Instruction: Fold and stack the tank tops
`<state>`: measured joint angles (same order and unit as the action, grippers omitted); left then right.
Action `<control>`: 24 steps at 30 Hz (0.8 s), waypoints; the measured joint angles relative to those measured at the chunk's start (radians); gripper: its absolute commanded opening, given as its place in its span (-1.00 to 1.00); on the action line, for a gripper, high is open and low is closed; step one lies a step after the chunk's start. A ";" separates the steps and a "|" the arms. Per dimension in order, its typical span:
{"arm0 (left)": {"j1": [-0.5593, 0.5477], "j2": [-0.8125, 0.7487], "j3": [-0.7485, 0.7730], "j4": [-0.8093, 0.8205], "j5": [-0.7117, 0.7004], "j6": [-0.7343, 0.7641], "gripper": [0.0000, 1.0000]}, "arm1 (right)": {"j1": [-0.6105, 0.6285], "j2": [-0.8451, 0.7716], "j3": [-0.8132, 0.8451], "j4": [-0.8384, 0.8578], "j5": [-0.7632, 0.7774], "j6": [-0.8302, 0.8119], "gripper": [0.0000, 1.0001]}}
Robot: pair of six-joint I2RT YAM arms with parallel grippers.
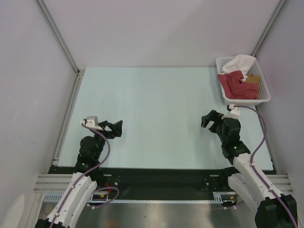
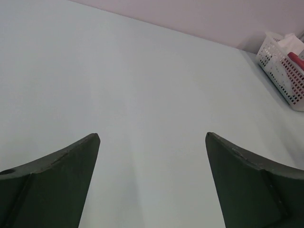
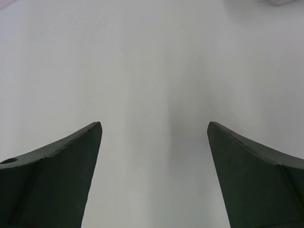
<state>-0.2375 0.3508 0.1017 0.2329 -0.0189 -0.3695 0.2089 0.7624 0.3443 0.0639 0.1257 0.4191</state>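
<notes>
**Top external view.** The left claw (image 1: pixel 118 129) and the right claw (image 1: pixel 207 125) both hover over the bare tabletop (image 1: pixel 152 104), each spread wide and holding nothing. The only container is a white mesh basket (image 1: pixel 222 95) at the far right corner, just beyond the right claw. It holds a crumpled heap. The dark red tank top (image 1: pixel 237 85) lies across the near half. The tan-brown tank top (image 1: pixel 255 79) shows only as a small patch against the right wall. A white cloth (image 1: pixel 240 63) is bunched at the far end and rises above the rim. No garment is on the tabletop, so folding has not begun.

Risks, as judged:
- The pieces overlap, so a pinch on the red one may lift a second layer or drag the white cloth out with it.
- The basket looks light. A snagged strap could slide or tip it.
- A finger driven low may catch the mesh wall.
- The left arm stands well apart from the basket, so the first pick likely falls to the right arm.

**Left wrist view.** The two fingers (image 2: pixel 57 185) stand far apart with only tabletop between them. The basket sits at the right edge, with red and white cloth showing above its rim.

**Right wrist view.** The fingers (image 3: pixel 57 180) are equally wide and nothing is gripped. A pale sliver at the top right edge is too small to identify.
</notes>
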 measured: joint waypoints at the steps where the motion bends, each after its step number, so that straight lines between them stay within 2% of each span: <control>1: 0.000 0.007 0.000 0.001 0.006 -0.006 0.99 | -0.002 -0.011 0.007 -0.003 0.000 0.001 1.00; 3: 0.000 0.023 0.000 0.010 0.023 -0.021 0.99 | -0.009 -0.011 0.047 -0.026 0.000 0.000 0.98; 6: 0.000 0.045 0.000 0.035 0.044 -0.051 1.00 | -0.033 0.074 0.194 -0.117 0.018 0.003 0.80; 9: 0.000 0.057 -0.001 0.055 0.074 -0.063 1.00 | -0.111 0.264 0.473 -0.206 0.028 0.014 0.70; 12: 0.000 0.042 -0.001 0.055 0.085 -0.068 1.00 | -0.208 0.435 0.689 -0.247 0.031 0.029 0.71; 15: 0.000 0.013 -0.001 0.050 0.079 -0.069 0.99 | -0.275 0.549 0.808 -0.274 0.073 0.047 0.76; 24: 0.000 0.047 -0.001 0.044 0.066 -0.082 0.99 | -0.328 0.984 1.188 -0.400 0.209 0.124 0.89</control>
<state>-0.2375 0.3981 0.1005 0.2768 0.0475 -0.4515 -0.1192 1.7466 1.5318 -0.3359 0.3347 0.5426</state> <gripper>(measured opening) 0.996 0.935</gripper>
